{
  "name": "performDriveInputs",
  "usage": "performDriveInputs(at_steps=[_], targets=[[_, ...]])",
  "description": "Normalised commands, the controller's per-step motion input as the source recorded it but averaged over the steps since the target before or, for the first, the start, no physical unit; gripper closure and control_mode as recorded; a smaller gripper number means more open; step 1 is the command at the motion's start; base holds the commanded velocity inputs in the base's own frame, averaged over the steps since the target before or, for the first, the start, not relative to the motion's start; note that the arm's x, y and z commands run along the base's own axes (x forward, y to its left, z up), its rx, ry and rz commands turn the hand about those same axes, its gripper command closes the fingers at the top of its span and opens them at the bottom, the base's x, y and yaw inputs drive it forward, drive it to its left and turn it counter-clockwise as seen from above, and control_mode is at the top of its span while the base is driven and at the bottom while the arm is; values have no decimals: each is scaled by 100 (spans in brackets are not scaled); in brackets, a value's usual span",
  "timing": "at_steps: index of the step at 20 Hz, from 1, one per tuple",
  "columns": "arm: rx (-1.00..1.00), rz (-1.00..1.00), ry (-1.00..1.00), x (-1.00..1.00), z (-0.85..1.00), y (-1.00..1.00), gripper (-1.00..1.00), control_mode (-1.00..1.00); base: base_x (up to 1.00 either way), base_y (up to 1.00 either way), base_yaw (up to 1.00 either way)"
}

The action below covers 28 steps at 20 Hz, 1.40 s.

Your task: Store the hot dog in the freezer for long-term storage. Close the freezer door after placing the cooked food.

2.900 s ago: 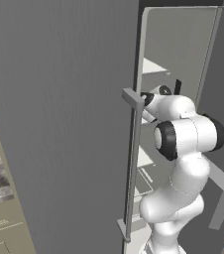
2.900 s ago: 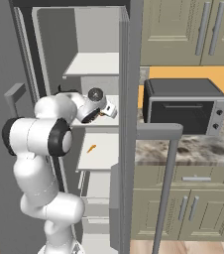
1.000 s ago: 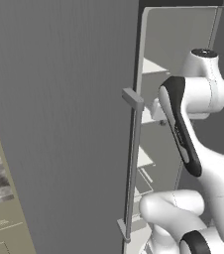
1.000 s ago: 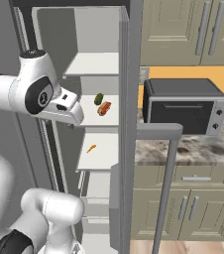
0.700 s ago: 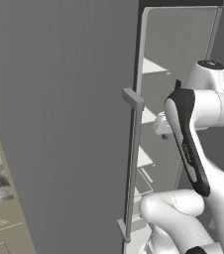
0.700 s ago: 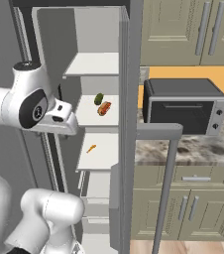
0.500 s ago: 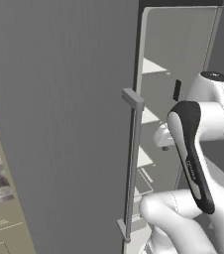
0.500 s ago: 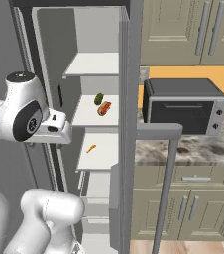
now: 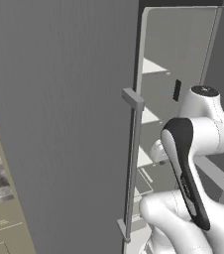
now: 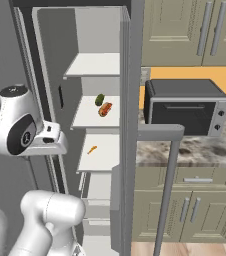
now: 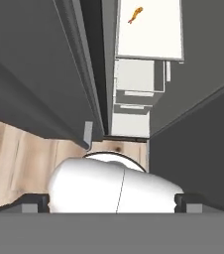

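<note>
The hot dog [image 10: 105,109] lies on the middle white shelf of the open freezer [image 10: 97,65], beside a small green item [image 10: 99,99]. My gripper [image 10: 51,145] hangs outside the freezer, low and to the left of the shelves, well apart from the hot dog. In the hand view it points down at the floor, with its fingertips [image 11: 34,202] wide apart and nothing between them. The freezer door [image 10: 130,100] stands open edge-on, its bar handle [image 10: 166,180] on the right side.
A small orange item [image 10: 92,149] lies on the shelf below, also seen from above as the orange item [image 11: 135,15], with white drawers [image 11: 134,74] under it. The wider grey door [image 9: 59,124] is shut, with its handle [image 9: 134,168]. A toaster oven [image 10: 185,107] sits on the counter.
The gripper let go of the hot dog, which stays on the middle shelf. The arm pulled out of the freezer and swung down and left, the hand now facing the floor.
</note>
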Motion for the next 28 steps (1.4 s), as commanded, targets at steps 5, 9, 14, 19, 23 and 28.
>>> performDriveInputs(at_steps=[5,9,14,19,23,28], targets=[[-13,-16,7,6,-29,0,-100,-100,0,0,0],[1,-26,2,34,-26,-9,-100,-100,0,0,0],[1,-28,9,31,-29,-1,-100,-100,0,0,0],[0,-3,0,0,-9,-1,-100,-100,0,0,0],[0,0,0,0,0,0,-100,-100,0,0,0],[0,0,0,0,0,0,-100,100,-19,-8,0]])
